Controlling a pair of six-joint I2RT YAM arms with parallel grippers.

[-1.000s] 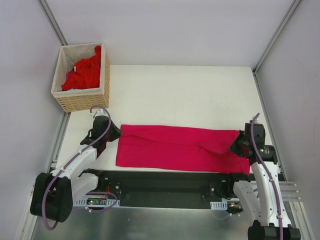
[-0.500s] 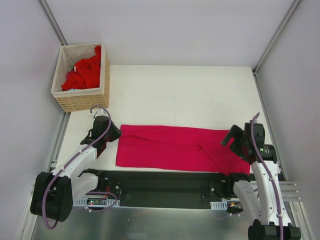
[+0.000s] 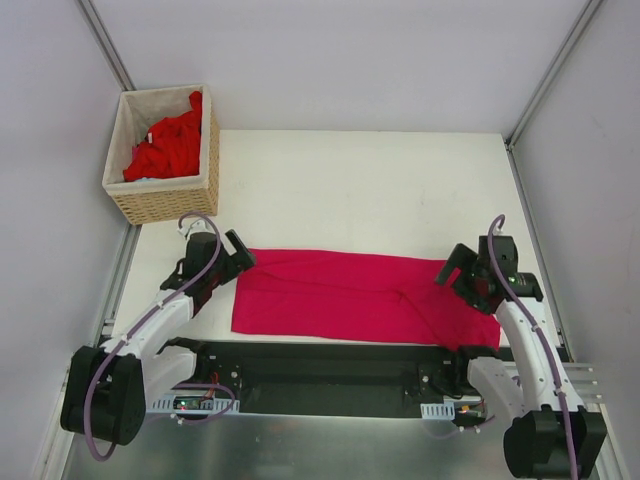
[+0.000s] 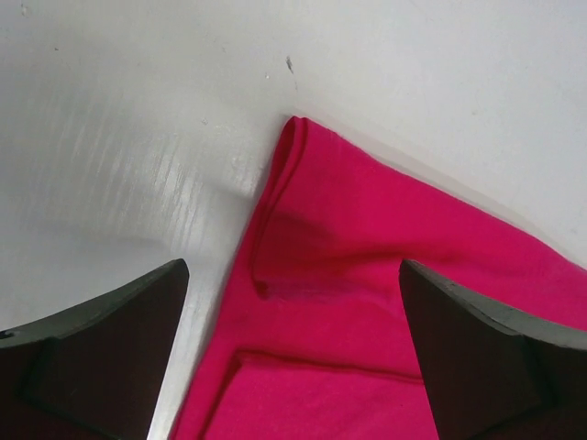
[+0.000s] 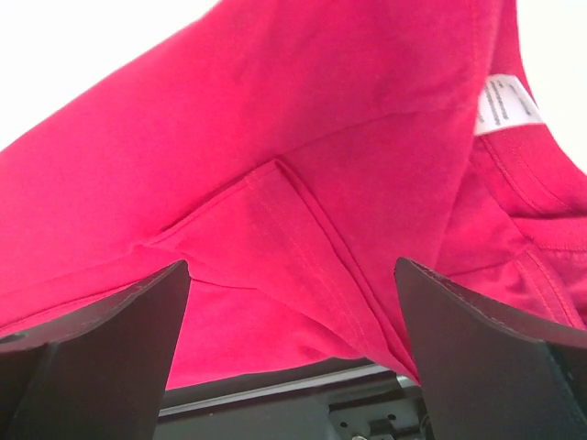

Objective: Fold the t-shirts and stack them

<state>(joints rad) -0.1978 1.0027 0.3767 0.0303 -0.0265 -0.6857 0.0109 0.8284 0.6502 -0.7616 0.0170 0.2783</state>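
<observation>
A magenta-crimson t-shirt lies folded into a long flat strip across the near part of the white table. My left gripper hovers open over the strip's left end. In the left wrist view the shirt's folded corner lies between the wide-apart fingers, which touch nothing. My right gripper is open over the right end. Its view shows the shirt, a sleeve seam and the white neck label. Brighter red t-shirts are piled in the basket.
The woven wicker basket stands at the back left corner of the table. A black base plate runs along the near edge between the arm bases. Grey walls with metal rails close in both sides.
Both grippers have opened and let go of the shirt's ends, the right first, then the left. The right gripper has drawn slightly down and leftward. The shirt stays flat.
</observation>
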